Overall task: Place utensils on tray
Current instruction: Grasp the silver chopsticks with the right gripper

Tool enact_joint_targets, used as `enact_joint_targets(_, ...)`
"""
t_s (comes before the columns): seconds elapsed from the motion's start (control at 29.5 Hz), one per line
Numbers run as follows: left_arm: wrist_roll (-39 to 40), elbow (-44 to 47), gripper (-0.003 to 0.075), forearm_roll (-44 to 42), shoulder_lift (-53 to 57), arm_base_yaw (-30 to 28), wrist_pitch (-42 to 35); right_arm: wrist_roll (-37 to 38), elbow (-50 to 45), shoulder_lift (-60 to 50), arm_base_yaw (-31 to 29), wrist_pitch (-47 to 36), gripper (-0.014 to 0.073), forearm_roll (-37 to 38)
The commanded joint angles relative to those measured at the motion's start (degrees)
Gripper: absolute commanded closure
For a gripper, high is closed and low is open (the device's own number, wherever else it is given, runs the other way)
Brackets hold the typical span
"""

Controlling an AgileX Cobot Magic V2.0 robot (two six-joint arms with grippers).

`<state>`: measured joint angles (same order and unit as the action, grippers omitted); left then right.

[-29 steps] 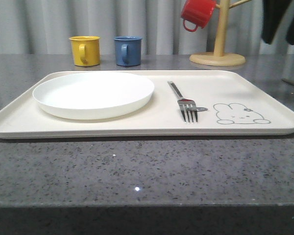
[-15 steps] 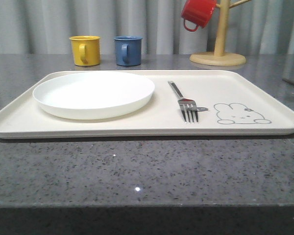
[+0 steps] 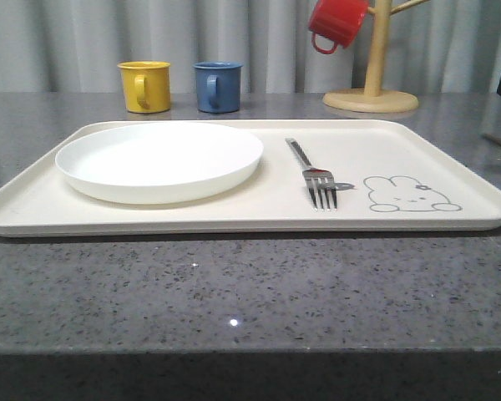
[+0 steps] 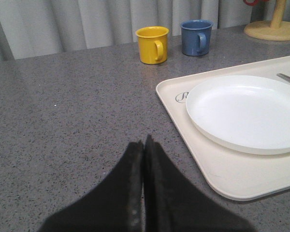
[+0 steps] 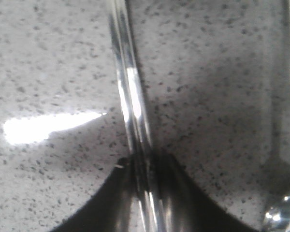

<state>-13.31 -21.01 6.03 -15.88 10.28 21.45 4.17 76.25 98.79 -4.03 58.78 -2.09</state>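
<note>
While the fork (image 3: 315, 177) lies on the tray (image 3: 451, 159), my right gripper (image 5: 144, 162), partly visible at the front view's upper right, pinches the chopsticks (image 5: 130, 96) over the counter; left gripper (image 4: 144, 145) closed, empty.

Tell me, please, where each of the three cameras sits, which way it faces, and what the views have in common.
Front view: low at the table edge, facing forward over the tray, fork and plate.
Left wrist view: on the left arm, looking over its shut left end effector toward the yellow mug.
Right wrist view: close above the countertop; the right end effector grips the chopsticks.
Front and left wrist views share the tray, plate and mugs.
</note>
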Motion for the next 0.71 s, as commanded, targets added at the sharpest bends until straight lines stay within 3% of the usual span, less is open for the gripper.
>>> enact_joint_targets(0.0, 0.72, -1.67, 0.0738, 0.72, -0.45, 0.44, -4.69, -0.52, 1.13, -2.69, -0.06, -0.66, 0.0557, -0.78)
enact_joint_targets(0.37, 0.72, -1.67, 0.0738, 0.72, -0.45, 0.44, -4.69, -0.47, 1.13, -12.56, 1.27, 0.65, 0.0558, -3.64)
enact_joint_targets(0.68, 0.72, -1.67, 0.0738, 0.72, -0.45, 0.44, -4.69, 1.76, 1.13, -14.23, 11.1, -0.27, 0.0558, -8.37)
